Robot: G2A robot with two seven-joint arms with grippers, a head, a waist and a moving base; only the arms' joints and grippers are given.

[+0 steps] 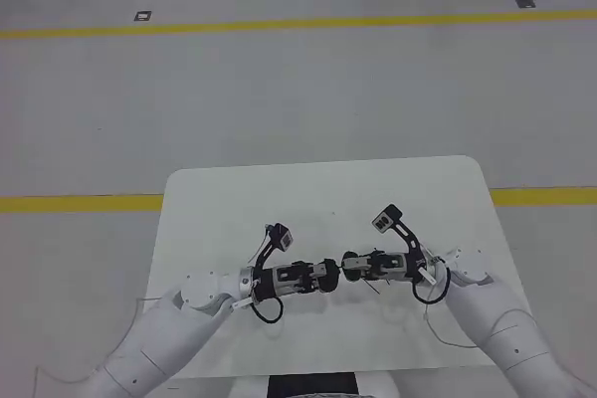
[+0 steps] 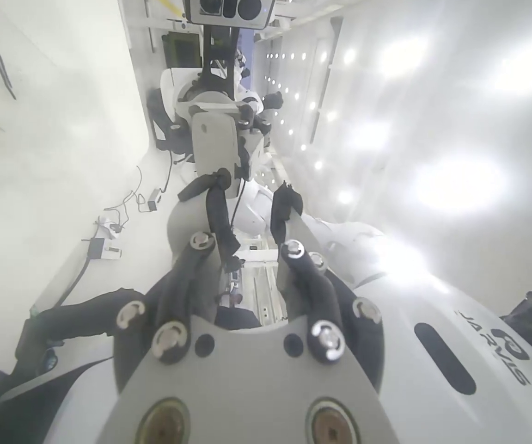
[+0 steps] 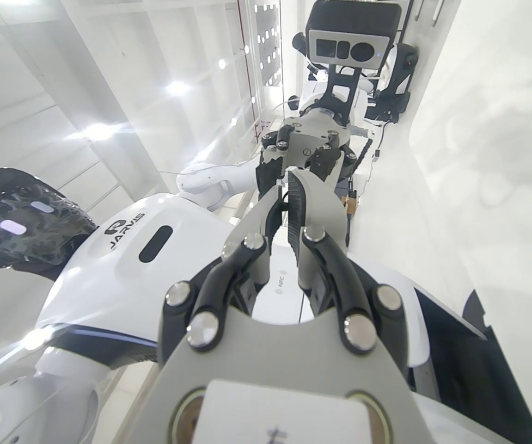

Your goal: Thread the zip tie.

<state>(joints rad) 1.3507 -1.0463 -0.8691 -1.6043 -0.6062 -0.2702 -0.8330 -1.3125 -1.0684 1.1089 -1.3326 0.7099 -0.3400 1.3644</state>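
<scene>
Two grippers meet over the middle of the white table (image 1: pixel 229 199): left gripper (image 1: pixel 334 273) spread, empty; right gripper (image 1: pixel 346 266) unclear. Grey floor (image 1: pixel 279 99) with yellow lines (image 1: pixel 70 204) surrounds.

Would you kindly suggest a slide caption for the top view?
Over the white table, the left gripper and right gripper face tip to tip.

A white table (image 1: pixel 328 189) with rounded corners stands on a pale grey floor (image 1: pixel 279 99). One yellow line (image 1: pixel 279 27) crosses the floor well beyond the table's far edge. A second yellow line (image 1: pixel 70 203) meets the table's left and right edges near its far corners. A small dark plate (image 1: pixel 142 16) is set in the floor beside the farther line. Bright ceiling lights (image 2: pixel 455 182) glare overhead, and loose cables (image 2: pixel 122 207) trail across the floor to a power strip (image 2: pixel 104 251).
</scene>
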